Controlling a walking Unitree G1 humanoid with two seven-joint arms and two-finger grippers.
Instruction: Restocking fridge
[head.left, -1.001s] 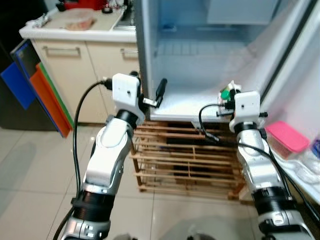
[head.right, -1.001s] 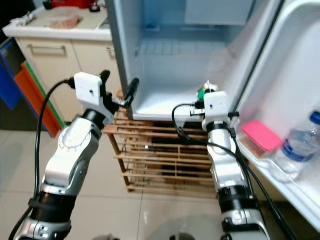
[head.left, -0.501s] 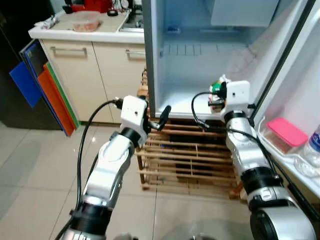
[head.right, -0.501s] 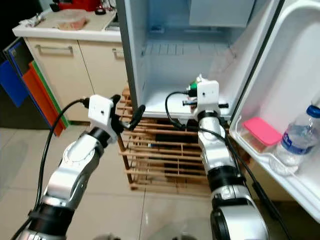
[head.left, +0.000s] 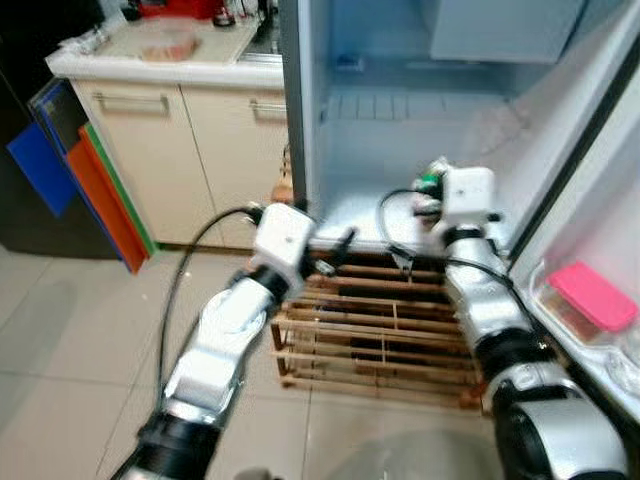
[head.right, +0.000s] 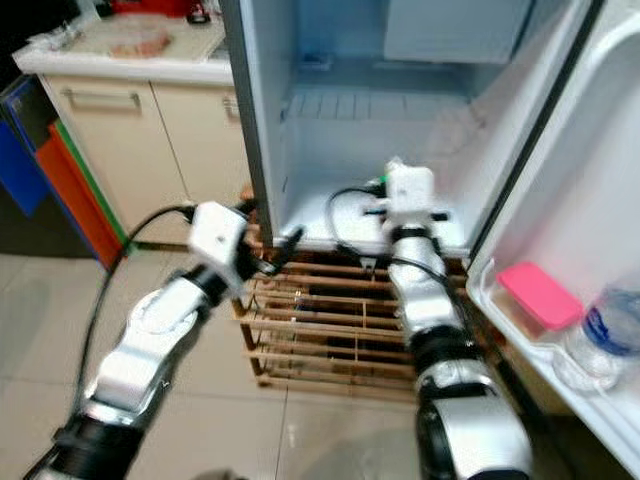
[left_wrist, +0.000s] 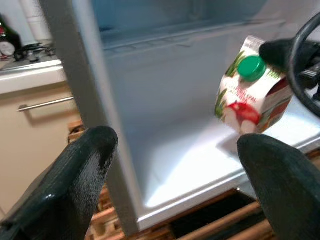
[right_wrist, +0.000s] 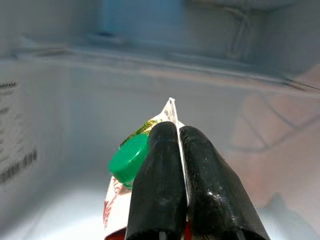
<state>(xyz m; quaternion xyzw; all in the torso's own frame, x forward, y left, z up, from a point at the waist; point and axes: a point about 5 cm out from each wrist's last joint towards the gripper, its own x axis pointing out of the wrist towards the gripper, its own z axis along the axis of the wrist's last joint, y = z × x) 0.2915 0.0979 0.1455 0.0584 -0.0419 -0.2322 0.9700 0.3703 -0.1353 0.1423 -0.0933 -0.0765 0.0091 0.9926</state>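
Two grippers working at the open fridge (head.left: 400, 120).
Far left: counter (head.left: 160, 55) w/ food container (head.left: 165, 40); colored boards (head.left: 85, 190) leaning beside cabinet (head.left: 150, 160).
Left gripper (head.left: 335, 255): hovering at fridge's lower front edge, fingers (left_wrist: 82, 175) spread wide, holding nothing.
Wooden rack (head.left: 380, 330): sitting under fridge.
Right gripper (right_wrist: 172, 165): reaching into fridge, fingers pinching top seam of juice carton (left_wrist: 250, 87), green cap; carton tilting just above fridge floor, right side.
Far right: door shelf (head.right: 520, 345) carrying pink-lidded box (head.right: 540, 295) & water bottle (head.right: 605, 335).
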